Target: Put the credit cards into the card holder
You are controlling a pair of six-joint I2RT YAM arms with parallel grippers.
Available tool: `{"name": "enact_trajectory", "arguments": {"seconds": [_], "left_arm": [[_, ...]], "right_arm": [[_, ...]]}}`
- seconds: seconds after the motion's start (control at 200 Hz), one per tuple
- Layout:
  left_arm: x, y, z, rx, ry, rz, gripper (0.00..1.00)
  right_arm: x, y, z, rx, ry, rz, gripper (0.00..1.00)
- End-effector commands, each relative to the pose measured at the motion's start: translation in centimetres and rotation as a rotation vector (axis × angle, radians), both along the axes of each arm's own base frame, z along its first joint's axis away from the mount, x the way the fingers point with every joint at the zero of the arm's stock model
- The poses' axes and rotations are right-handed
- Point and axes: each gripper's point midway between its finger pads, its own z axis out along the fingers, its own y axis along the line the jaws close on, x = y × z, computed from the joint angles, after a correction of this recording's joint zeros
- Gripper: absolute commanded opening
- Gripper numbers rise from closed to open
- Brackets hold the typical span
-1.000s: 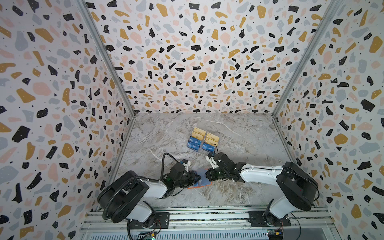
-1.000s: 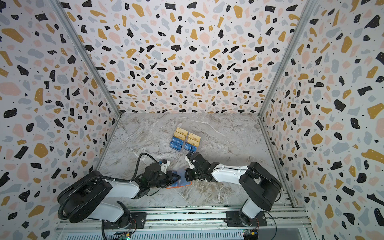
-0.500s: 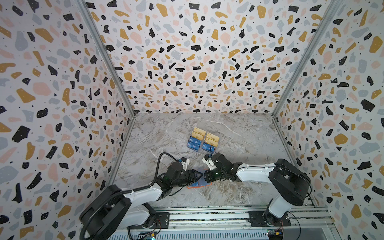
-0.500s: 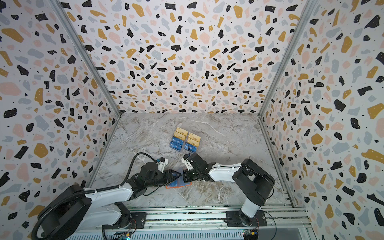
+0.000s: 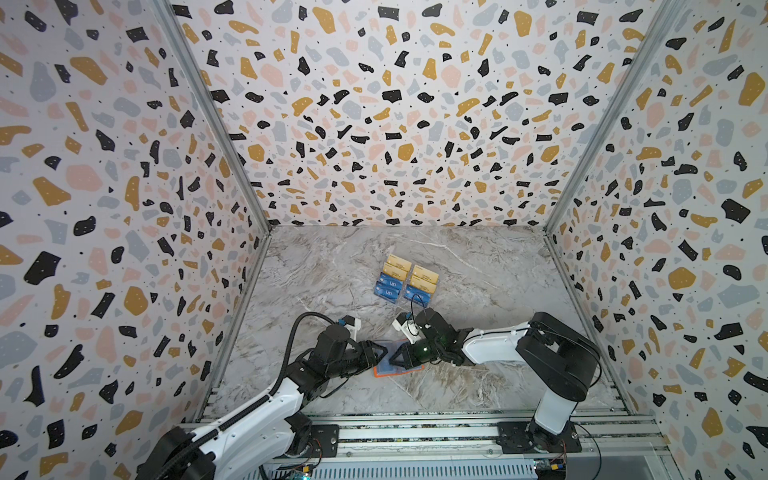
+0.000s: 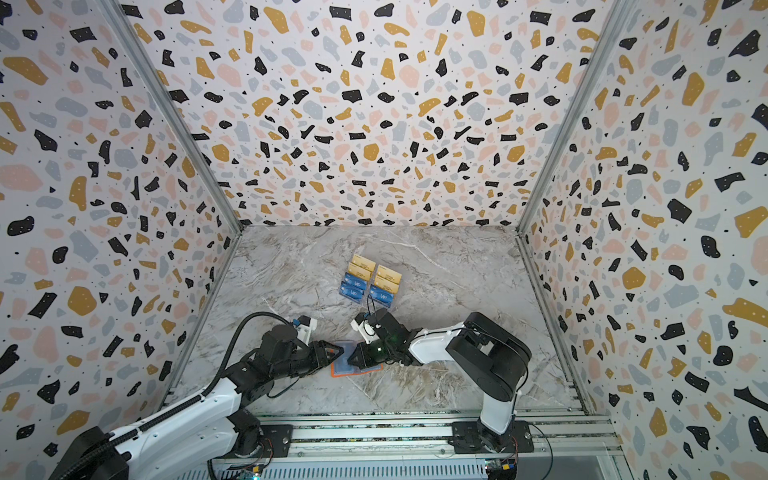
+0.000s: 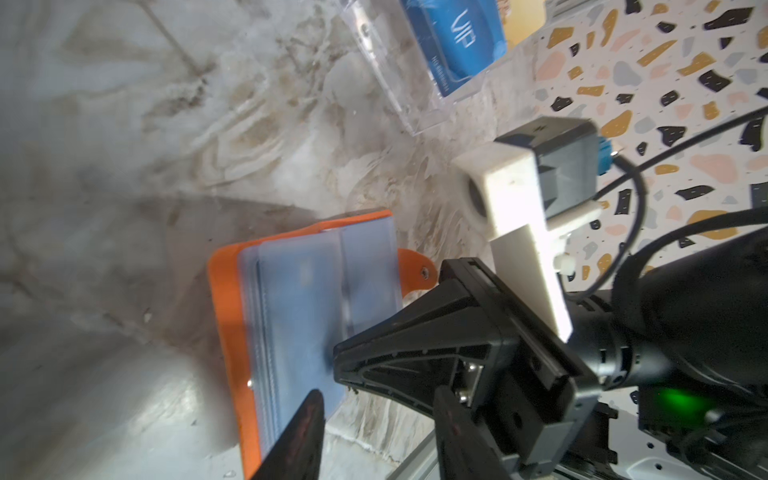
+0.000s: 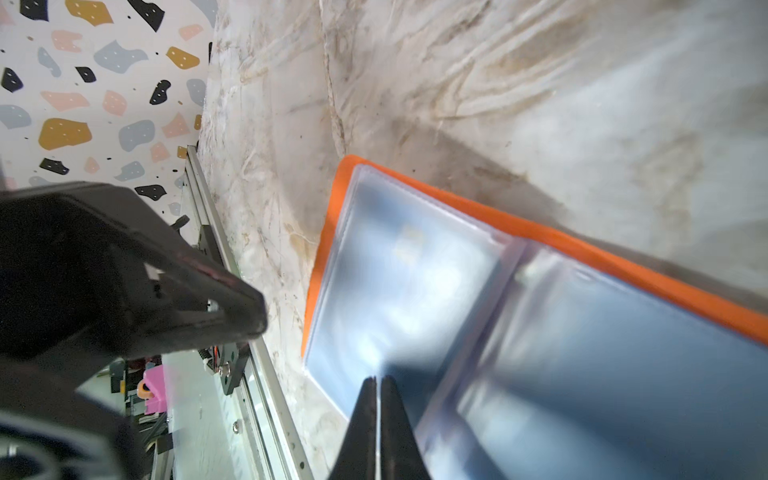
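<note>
From the front rail [image 5: 415, 432] I see the card holder [image 7: 299, 299] lying open and flat on the marble table [image 5: 332, 266]. It sits at about 6 o'clock from the table's middle, with a strip of marble between its orange rim and the rail. Blue shows through its clear sleeves, and its snap tab [image 7: 415, 270] pokes out past one edge.

The right gripper [image 8: 377, 390] reaches in from the holder's 3 o'clock. Its fingers are clenched to a hairline slit, the tips pressed onto a sleeve, and I see nothing pinched between them. The left gripper [image 5: 381, 354] comes from the holder's 9 o'clock with its fingers released, spread apart and holding nothing. One finger overlaps the holder's near corner in the left wrist view, but I cannot tell whether it touches. Only a narrow gap over the holder separates the two grippers' tips.

The credit cards [image 5: 394, 286] stand in a clear rack [image 7: 386, 79] at the holder's 12 o'clock, gold rows farther back and blue ones nearer. The right arm's wrist camera is close to the rack's near edge.

Open marble spreads from the rack toward 9, 12 and 3 o'clock.
</note>
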Motion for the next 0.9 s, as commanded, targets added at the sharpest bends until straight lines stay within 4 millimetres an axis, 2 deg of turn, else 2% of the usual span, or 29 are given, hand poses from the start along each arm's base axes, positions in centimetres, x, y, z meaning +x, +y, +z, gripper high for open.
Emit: {"name": "enact_trajectory", "arguments": {"seconds": [0.0, 0.115, 0.31, 0.436, 0.556, 0.656, 0.891], "left_arm": [[0.3, -0.2, 0.0, 0.04, -0.002, -0.034, 0.43], [0.9, -0.4, -0.7, 0.044, 0.009, -0.017, 0.41], [2.0, -1.0, -1.6, 0.042, 0.009, -0.01, 0.4], [2.2, -0.9, -2.8, 0.072, 0.029, -0.003, 0.4], [1.9, -0.5, -3.8, 0.092, 0.047, -0.001, 0.4], [1.8, -0.3, -4.2, 0.117, 0.046, -0.006, 0.4], [1.9, -0.4, -5.0, 0.166, 0.037, -0.059, 0.4]], "right_arm": [[0.5, 1.0, 0.7, 0.042, 0.012, -0.026, 0.06], [1.3, 1.0, 0.1, 0.03, 0.022, -0.085, 0.06], [2.0, 1.9, 0.6, 0.088, 0.055, -0.134, 0.06], [2.1, 2.1, 2.4, 0.158, 0.059, -0.154, 0.06], [2.8, 1.2, 4.7, 0.178, 0.011, -0.174, 0.09], [4.8, -0.4, 6.8, 0.149, -0.064, -0.179, 0.13], [12.6, -4.5, 10.4, -0.026, -0.285, -0.16, 0.24]]}}
